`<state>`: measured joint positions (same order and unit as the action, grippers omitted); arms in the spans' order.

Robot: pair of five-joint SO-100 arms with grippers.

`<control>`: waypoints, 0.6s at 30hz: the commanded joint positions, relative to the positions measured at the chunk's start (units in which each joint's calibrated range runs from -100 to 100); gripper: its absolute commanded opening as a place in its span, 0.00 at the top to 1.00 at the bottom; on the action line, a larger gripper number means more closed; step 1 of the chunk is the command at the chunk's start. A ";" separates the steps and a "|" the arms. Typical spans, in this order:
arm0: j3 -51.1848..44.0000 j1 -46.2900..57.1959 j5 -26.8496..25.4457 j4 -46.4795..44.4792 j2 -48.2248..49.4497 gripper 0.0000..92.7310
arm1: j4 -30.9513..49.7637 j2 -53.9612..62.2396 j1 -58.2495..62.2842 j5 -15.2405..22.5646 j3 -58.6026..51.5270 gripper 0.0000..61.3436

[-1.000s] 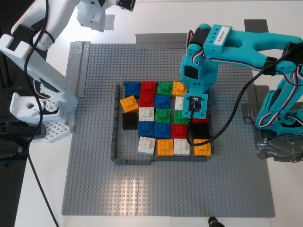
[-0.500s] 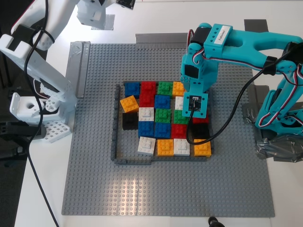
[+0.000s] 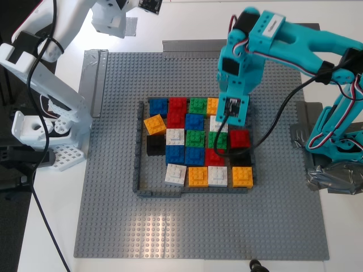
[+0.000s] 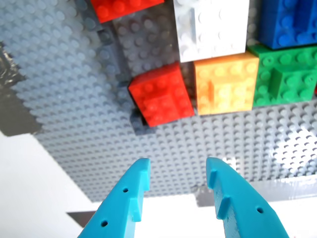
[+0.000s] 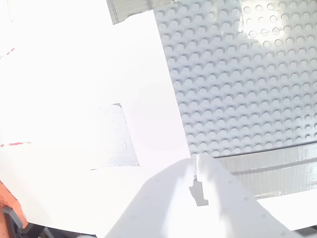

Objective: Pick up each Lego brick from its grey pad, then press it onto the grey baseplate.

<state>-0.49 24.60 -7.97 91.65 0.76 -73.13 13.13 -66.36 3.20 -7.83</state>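
My first gripper [image 4: 178, 173], teal, is open and empty, a little above the grey baseplate [image 4: 198, 144]. In the exterior view it [image 3: 231, 109] hangs over the far right corner of the brick cluster. Just beyond its jaws lies a red brick [image 4: 161, 94], slightly tilted on the dark frame's corner next to an orange brick [image 4: 225, 84]. Another red brick [image 3: 239, 137] sits in the frame's right column. White bricks [image 3: 174, 136] sit among the others. My second gripper [image 5: 195, 186], white, looks shut and empty beside a silvery pad [image 5: 116, 136]. A darker pad [image 3: 306, 29] lies far right.
A thin dark grey frame [image 3: 138, 147] on the baseplate [image 3: 113, 215] encloses several coloured bricks. Silvery tape strips [image 3: 93, 79] hold the plate's edges. The white arm's base [image 3: 45, 136] stands at the exterior view's left, the teal arm's base [image 3: 337, 147] at its right.
My first gripper has risen and moved toward the far side, uncovering the red brick in the frame's right column. The white arm has not moved.
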 commanded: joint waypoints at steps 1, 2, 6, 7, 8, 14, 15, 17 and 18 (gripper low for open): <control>-14.64 2.71 0.13 8.35 1.39 0.86 | -0.43 4.13 0.02 0.05 1.56 1.00; -17.07 4.09 0.13 8.35 1.30 0.87 | -0.67 4.13 0.02 0.05 1.56 1.00; -23.39 16.86 0.13 8.35 1.13 1.00 | -0.75 4.38 0.24 -0.05 1.47 1.00; -25.20 21.14 0.13 8.35 0.96 1.00 | -0.75 4.47 0.24 -0.05 1.47 1.00; -26.83 25.13 0.13 8.35 0.78 1.00 | -0.75 4.47 0.24 -0.05 1.47 1.00; -26.46 45.37 0.08 7.21 0.36 1.00 | -0.91 4.56 0.10 -0.10 1.47 1.00; -24.66 47.54 0.08 5.99 0.44 1.00 | -0.91 4.56 0.10 -0.10 1.47 1.00; -20.96 50.08 0.13 3.47 0.96 1.00 | -1.00 4.56 0.17 -0.05 1.47 1.00; -18.70 50.81 0.18 2.00 1.13 1.00 | -1.00 4.56 0.24 -0.05 1.47 1.00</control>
<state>-23.80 70.77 -7.92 97.48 0.76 -73.77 13.13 -66.36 3.20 -7.83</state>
